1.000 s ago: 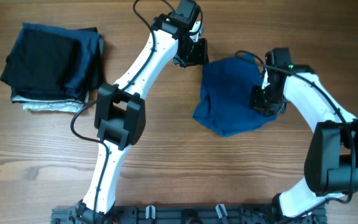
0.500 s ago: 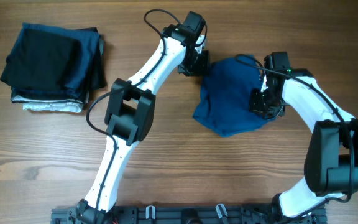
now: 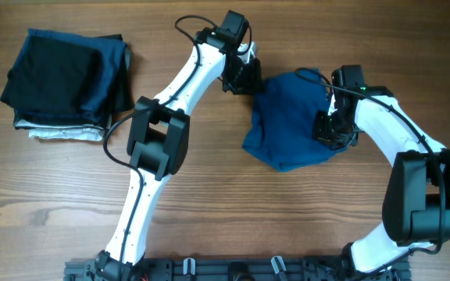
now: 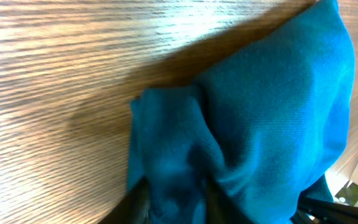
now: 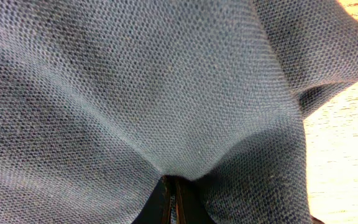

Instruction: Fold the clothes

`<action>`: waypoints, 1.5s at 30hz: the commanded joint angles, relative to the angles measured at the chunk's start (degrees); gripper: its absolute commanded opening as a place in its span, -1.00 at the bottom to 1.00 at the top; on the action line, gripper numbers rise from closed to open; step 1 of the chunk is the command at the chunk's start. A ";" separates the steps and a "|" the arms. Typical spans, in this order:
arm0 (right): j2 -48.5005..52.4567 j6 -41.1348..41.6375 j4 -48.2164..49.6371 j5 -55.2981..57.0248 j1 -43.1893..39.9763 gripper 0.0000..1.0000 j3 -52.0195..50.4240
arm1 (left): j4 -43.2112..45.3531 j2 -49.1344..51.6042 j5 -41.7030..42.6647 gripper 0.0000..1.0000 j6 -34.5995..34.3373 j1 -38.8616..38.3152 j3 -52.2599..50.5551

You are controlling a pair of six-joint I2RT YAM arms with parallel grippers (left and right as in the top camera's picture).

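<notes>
- Left gripper: my jaws clamp a bunched fold of the T-shirt.
- Right gripper: my jaws pressed together, pinching T-shirt fabric at the opposite side.

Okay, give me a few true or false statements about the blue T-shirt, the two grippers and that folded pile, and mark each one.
1. The left gripper and the right gripper each pinch the blue T-shirt. True.
2. The T-shirt lies flat and neatly folded. False: it is bunched up in a loose heap on the table.
3. The folded pile of dark garments sits apart from the T-shirt, on the robot's left side. True.
4. The right gripper rests on the folded pile. False: it is at the T-shirt's right side, well away from the pile.
</notes>
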 commanded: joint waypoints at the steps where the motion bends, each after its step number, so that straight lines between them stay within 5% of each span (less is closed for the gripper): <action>1: 0.87 0.87 0.00 0.35 0.44 -0.90 -1.20 | -0.13 -0.61 1.51 -0.70 -0.31 -1.99 0.48; 4: 0.87 0.87 0.00 0.37 0.44 -0.90 -1.20 | -0.37 -0.61 0.28 -0.92 -0.28 -2.23 0.48; 15: 0.87 0.90 -0.15 0.37 0.44 -0.90 -1.20 | -6.86 -0.61 -1.92 -0.92 -0.09 3.23 0.48; 21: 0.37 -0.33 -2.56 -2.99 0.44 -0.90 3.10 | -5.22 -2.60 -2.56 -0.24 3.19 3.80 0.90; 25: -2.93 -2.03 -13.38 -2.56 0.26 -0.60 14.67 | -8.61 -7.61 -8.20 -0.21 3.17 4.72 0.98; 28: -6.51 1.49 -17.90 2.97 -1.90 -0.07 17.55 | -13.97 -8.48 -8.13 -0.74 3.13 3.89 0.96; 29: -6.82 2.38 -18.36 2.97 -3.04 -0.09 17.55 | -14.84 -8.46 -8.13 -0.85 3.13 3.39 0.72; 33: -5.49 2.45 -17.42 -1.22 -7.69 -0.88 14.91 | -15.39 -8.44 -8.13 -0.92 3.15 -1.05 0.00; 45: -3.21 4.61 4.57 -9.16 -7.80 -0.92 -4.79 | -12.79 -6.49 -10.97 -0.92 2.93 -11.63 -3.19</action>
